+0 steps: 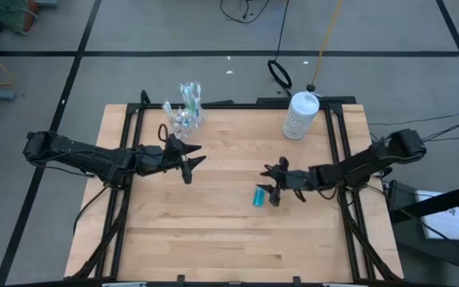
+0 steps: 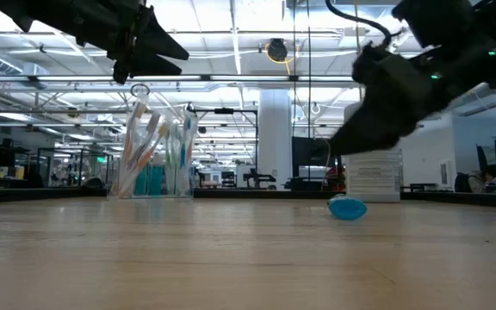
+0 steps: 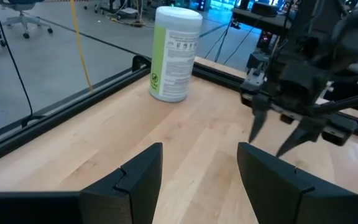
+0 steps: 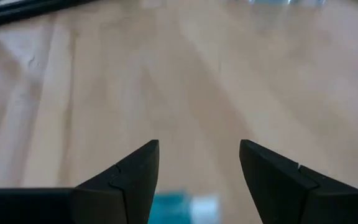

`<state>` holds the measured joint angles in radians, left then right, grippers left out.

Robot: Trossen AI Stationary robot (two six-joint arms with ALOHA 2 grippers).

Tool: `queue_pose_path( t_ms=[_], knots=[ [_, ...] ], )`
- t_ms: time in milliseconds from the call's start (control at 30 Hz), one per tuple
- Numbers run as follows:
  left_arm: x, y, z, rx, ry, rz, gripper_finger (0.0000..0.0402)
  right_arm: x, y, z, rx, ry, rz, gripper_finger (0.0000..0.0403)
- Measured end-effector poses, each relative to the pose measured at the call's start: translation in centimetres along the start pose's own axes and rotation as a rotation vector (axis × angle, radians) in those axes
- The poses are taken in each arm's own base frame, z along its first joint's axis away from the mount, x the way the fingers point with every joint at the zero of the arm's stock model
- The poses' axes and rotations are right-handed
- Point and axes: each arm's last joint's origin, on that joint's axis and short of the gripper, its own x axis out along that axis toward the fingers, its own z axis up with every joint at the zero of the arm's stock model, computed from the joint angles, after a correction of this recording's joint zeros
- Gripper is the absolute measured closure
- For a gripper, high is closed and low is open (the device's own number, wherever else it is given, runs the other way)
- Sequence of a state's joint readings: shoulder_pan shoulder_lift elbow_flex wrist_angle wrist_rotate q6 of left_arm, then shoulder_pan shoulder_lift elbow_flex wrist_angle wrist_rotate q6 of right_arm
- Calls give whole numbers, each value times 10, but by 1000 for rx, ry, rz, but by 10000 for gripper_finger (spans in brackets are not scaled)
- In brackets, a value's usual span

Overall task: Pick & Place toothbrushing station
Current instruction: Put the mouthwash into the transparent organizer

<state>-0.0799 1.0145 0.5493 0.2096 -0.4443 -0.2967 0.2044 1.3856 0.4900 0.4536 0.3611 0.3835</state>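
With the toothpaste tube (image 1: pixel 257 197) lying on the surface just beside the open, empty right tool (image 1: pixel 275 191), lower straight over it and close across its narrow width, while the open left tool (image 1: pixel 190 154) waits near the cup (image 1: pixel 183 119).

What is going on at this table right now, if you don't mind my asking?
Two robot arms are tidying a toothbrushing set. The right tool, open, hangs just over a teal toothpaste tube lying on the wooden table. The left tool, open and empty, waits near the clear cup of toothbrushes at the table's far edge. A white bottle stands apart.
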Motion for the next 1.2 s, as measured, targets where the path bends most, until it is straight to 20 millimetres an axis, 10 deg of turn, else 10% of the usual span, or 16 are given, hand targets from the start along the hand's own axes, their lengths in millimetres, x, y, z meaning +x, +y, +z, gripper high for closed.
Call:
queue_pose_path(
  t_ms=[667,1200],
  knots=[
    [0,-2,-1,7,17,-62,188,19,4,-40,449,191,-45,137],
    [0,-2,-1,63,15,-63,188,65,8,-36,216,151,124,158]
  ],
)
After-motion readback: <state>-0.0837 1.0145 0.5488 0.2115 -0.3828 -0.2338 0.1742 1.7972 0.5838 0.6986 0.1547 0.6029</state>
